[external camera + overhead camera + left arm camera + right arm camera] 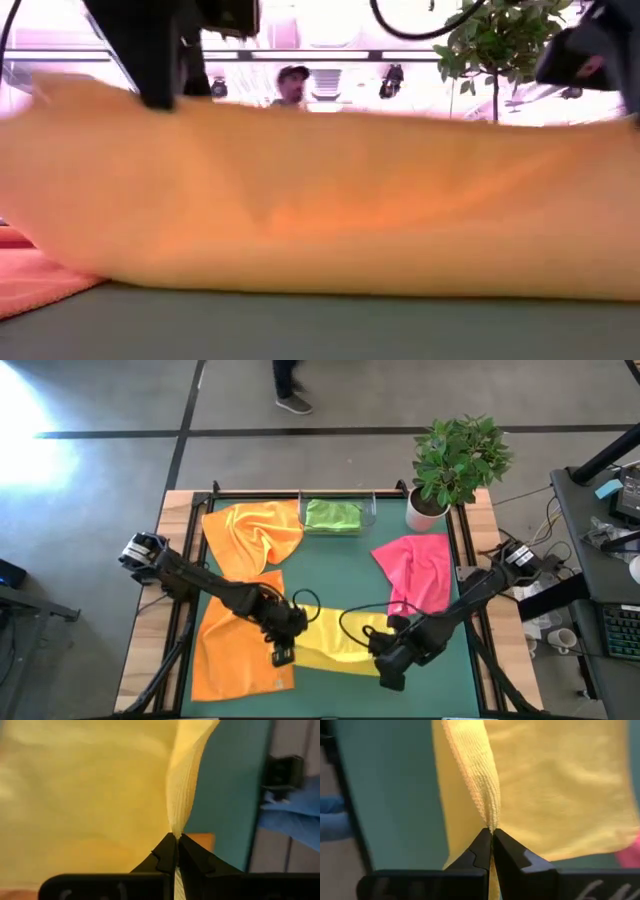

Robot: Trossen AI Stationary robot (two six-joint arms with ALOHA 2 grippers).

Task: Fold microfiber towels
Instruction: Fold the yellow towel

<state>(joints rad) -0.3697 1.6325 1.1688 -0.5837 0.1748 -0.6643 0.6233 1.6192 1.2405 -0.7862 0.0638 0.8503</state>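
Yellow towel (pixel 330 640), long axis left-right, pinched by left gripper (pixel 282 652) and right gripper (pixel 388 672).

Yellow towel (pixel 335 638) lifted at near corners.

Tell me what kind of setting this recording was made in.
Probably a robotics lab or workshop: a green-topped work table on a bare concrete floor, a side desk with cables and a keyboard, and a person standing beyond the table.
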